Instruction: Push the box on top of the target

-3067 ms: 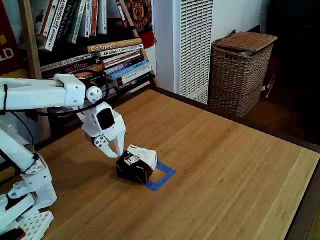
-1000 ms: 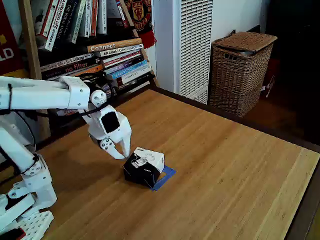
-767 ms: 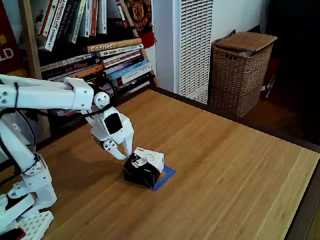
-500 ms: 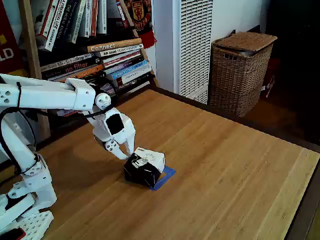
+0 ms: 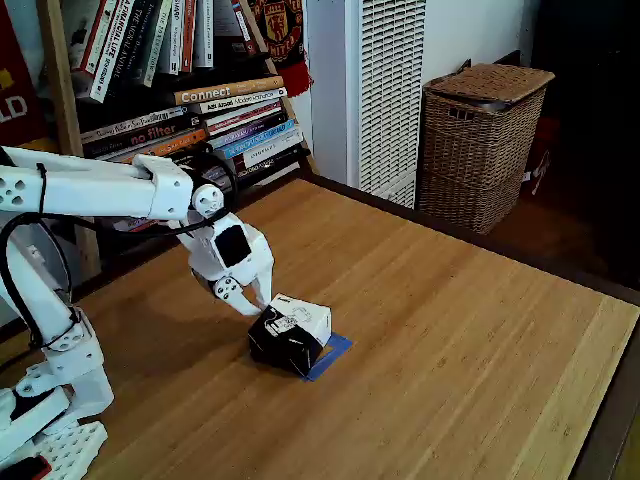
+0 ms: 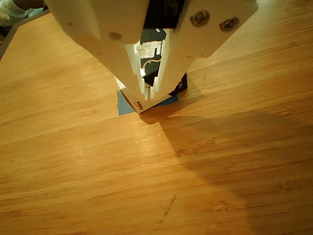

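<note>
We see a wooden desk (image 5: 450,340) with a bookshelf (image 5: 180,90) upper left and wicker basket (image 5: 480,140) upper right; the arm reaches in from the left, its nearly closed, empty pincer (image 5: 255,303) touching the box (image 5: 290,333), which covers most of the target (image 5: 332,350) at center.

Home: bookshelf (image 5: 190,90), wicker basket (image 5: 480,140).

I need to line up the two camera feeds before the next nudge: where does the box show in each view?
Fixed view: the box sits left of centre on the table, just right of the claw.
Other view: the box is at top centre, mostly hidden behind the claw's fingers.
Shared landmark: the blue tape target, peeking out from under the box in both.
</note>
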